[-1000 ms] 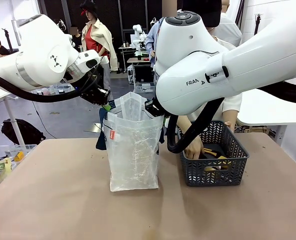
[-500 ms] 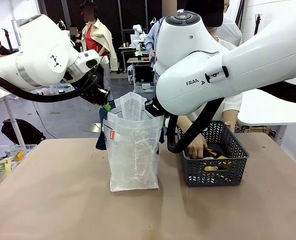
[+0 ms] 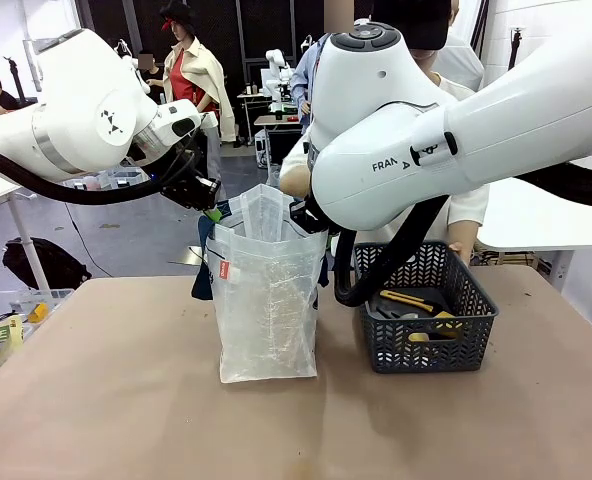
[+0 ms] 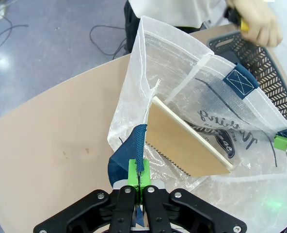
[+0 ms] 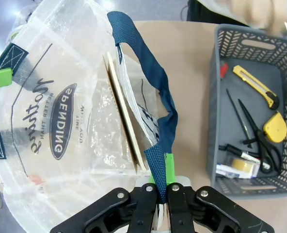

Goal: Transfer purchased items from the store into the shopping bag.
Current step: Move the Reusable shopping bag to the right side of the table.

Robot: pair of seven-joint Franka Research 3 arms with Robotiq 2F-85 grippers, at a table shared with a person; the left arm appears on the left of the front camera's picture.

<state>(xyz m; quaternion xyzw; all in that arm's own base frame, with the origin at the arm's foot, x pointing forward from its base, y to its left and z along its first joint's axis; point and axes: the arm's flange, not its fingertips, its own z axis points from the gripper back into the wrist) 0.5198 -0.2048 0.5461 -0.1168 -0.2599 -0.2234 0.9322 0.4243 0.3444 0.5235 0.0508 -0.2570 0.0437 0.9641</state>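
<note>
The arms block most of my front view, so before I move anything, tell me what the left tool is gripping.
Observer: The left tool is shut on one dark blue strap handle of the shopping bag.
Operator: Now report the right one.
Observer: The right tool is shut on the other strap handle, on the opposite side of the bag's mouth.
Operator: List what lies in the basket.
Observer: The basket holds a yellow utility knife, a yellow tape measure, black scissors and a tape roll.
</note>
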